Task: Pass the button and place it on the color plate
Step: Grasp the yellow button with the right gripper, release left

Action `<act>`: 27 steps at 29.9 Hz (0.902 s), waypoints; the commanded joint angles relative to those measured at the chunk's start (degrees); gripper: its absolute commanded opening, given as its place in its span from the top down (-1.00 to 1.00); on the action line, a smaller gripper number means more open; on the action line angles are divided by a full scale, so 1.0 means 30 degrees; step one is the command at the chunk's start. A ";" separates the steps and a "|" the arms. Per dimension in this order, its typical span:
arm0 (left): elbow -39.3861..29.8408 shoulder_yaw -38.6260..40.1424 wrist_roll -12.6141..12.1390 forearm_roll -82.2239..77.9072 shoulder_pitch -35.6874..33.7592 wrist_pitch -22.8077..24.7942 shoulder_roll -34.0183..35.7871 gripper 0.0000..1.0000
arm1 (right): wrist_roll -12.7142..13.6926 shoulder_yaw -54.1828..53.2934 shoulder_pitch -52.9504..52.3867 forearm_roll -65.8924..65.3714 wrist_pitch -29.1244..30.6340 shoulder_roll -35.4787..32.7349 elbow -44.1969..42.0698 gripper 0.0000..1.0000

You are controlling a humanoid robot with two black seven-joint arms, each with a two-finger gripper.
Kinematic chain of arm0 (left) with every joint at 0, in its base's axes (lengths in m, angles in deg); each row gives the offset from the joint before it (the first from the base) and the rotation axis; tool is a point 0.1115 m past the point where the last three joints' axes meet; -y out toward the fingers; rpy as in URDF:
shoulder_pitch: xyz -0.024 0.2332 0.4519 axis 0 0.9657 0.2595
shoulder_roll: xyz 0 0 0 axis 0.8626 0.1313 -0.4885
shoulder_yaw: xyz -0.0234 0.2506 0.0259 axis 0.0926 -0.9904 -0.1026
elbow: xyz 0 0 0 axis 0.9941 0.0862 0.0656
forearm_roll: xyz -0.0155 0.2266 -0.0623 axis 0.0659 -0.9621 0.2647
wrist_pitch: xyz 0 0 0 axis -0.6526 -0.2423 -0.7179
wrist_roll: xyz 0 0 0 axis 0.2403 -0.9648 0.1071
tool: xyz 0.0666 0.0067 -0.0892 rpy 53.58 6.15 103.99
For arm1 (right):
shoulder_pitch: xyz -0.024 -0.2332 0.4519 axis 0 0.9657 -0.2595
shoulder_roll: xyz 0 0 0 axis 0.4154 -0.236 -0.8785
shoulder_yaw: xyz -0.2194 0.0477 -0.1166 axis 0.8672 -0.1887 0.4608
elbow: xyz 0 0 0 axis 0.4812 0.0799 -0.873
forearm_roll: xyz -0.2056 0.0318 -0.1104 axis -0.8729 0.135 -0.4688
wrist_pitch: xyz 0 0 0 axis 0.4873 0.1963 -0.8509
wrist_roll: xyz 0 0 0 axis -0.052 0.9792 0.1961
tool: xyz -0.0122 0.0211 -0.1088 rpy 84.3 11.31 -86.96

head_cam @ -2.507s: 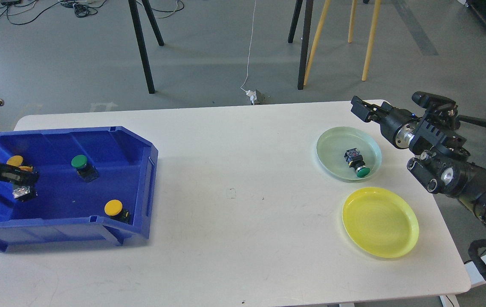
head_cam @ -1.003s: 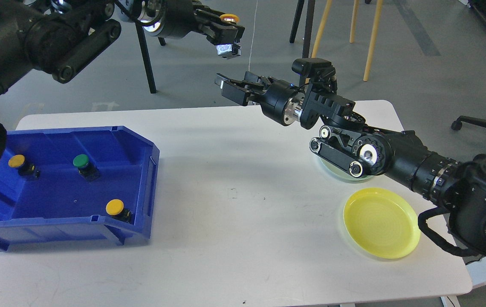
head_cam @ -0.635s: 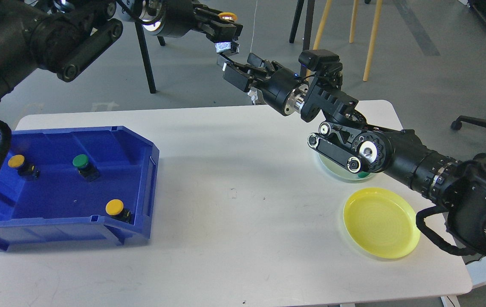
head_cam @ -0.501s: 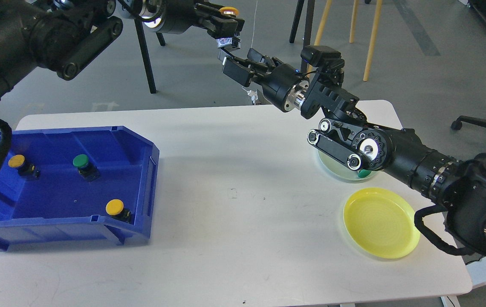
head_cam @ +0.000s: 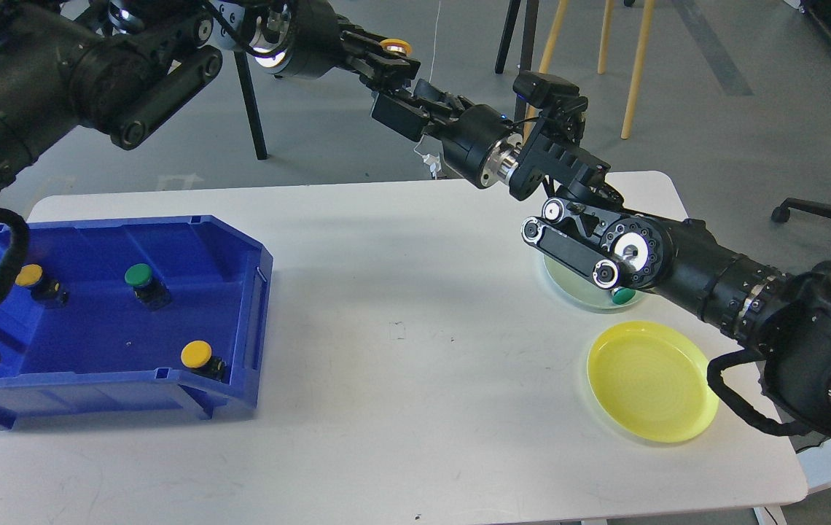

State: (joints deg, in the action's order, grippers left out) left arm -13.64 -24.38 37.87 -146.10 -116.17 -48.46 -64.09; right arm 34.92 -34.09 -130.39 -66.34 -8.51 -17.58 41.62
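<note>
From the head view my left gripper (head_cam: 395, 67) is raised above the far edge of the white table (head_cam: 401, 408), its fingers closed on a yellow-capped push button (head_cam: 394, 48) held cap-up. My right gripper (head_cam: 404, 109) reaches up from the right and meets it just beneath; its fingers sit around the lower body of that button, but the dark parts overlap and I cannot tell whether they have closed on it. On the table's right side the pale green plate (head_cam: 568, 281) lies mostly hidden under my right forearm, with a green button (head_cam: 622, 295) showing at its near edge. The yellow plate (head_cam: 652, 380) sits just in front of it. At left, the blue bin (head_cam: 106, 321) holds two yellow buttons (head_cam: 195, 354) and two green ones (head_cam: 138, 275).
</note>
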 commanded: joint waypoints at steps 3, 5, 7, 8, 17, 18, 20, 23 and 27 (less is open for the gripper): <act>0.0011 -0.0008 -0.0023 -0.0022 0.0029 -0.0015 0.0035 0.54 | 0.0079 0.0046 0.0140 -0.0024 0.0022 0.0005 -0.0026 -0.93; 0.0011 0.0022 -0.0023 0.0007 0.0029 -0.0015 0.0036 0.54 | 0.0079 0.0134 0.0140 -0.0024 0.0021 0.0005 -0.0056 -0.88; 0.0011 0.0022 -0.0023 0.0007 0.0000 -0.0015 0.0065 0.54 | 0.0108 0.0134 0.0140 -0.0024 -0.0008 0.0005 -0.0085 -0.85; 0.0011 0.0022 -0.0023 0.0007 -0.0001 -0.0015 0.0065 0.54 | 0.0108 0.0134 0.0169 -0.0024 -0.0095 0.0005 -0.0085 -0.84; -0.0048 0.0022 -0.0023 0.0007 0.0029 -0.0015 0.0036 0.54 | 0.0079 0.0192 0.0170 -0.0082 -0.0067 0.0005 -0.0173 -0.52; -0.0048 0.0022 -0.0023 0.0007 0.0029 -0.0015 0.0036 0.54 | 0.0079 0.0192 0.0170 -0.0082 -0.0037 0.0005 -0.0202 -0.46; -0.0019 0.0022 -0.0023 0.0007 0.0029 -0.0015 0.0036 0.54 | 0.0079 0.0222 0.0170 -0.0082 0.0021 0.0005 -0.0202 -0.22; -0.0048 0.0022 -0.0023 -0.0022 0.0029 -0.0015 0.0006 0.54 | 0.0079 0.0222 0.0140 -0.0083 0.0080 0.0005 -0.0202 0.04; -0.0019 0.0022 -0.0023 -0.0022 0.0087 -0.0015 0.0006 0.54 | 0.0137 0.0222 0.0053 -0.0082 0.0255 0.0005 -0.0202 0.46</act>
State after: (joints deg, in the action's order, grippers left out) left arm -13.78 -24.32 37.78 -146.11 -116.04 -48.52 -64.07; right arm 35.17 -33.42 -130.02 -66.62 -8.13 -17.56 41.02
